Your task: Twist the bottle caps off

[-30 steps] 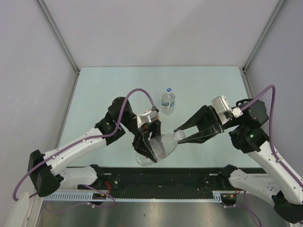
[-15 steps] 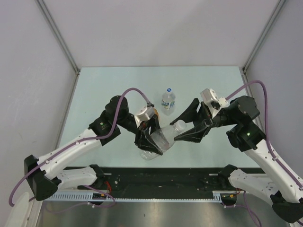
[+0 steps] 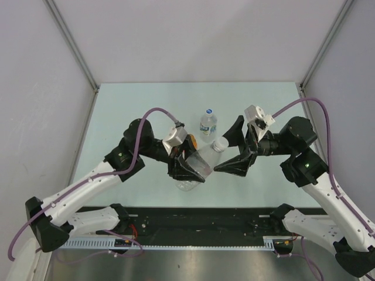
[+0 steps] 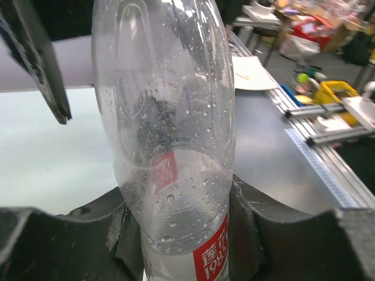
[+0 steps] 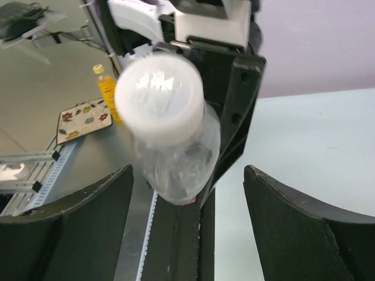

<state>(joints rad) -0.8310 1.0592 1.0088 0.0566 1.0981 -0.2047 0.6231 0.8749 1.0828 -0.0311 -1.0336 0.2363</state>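
Slim bottle [image 4: 170, 146]: neck, base cut off; whitish cap [image 5: 158, 96] blurred; orange object [image 3: 193, 140] beside it, perhaps a bottle, mostly hidden.

Pale green tabletop [image 3: 258, 111], grey walls [image 3: 193, 35] on three sides, metal post [image 3: 71, 44] at far left corner. Black strip [image 3: 199, 219] along near edge, perforated rail [image 3: 193, 246] below. Background clutter (wrist views only): yellow bin [image 4: 335, 91], white sheet [image 4: 253, 64], flower-patterned mat [image 5: 82, 120].

Your clear bottle [image 4: 170, 146] carries a red label and a whitish cap [image 5: 158, 96]; the other bottle [image 3: 208, 124] has a blue label; fingers [image 5: 76, 222] black, table [image 3: 263, 105] pale green.
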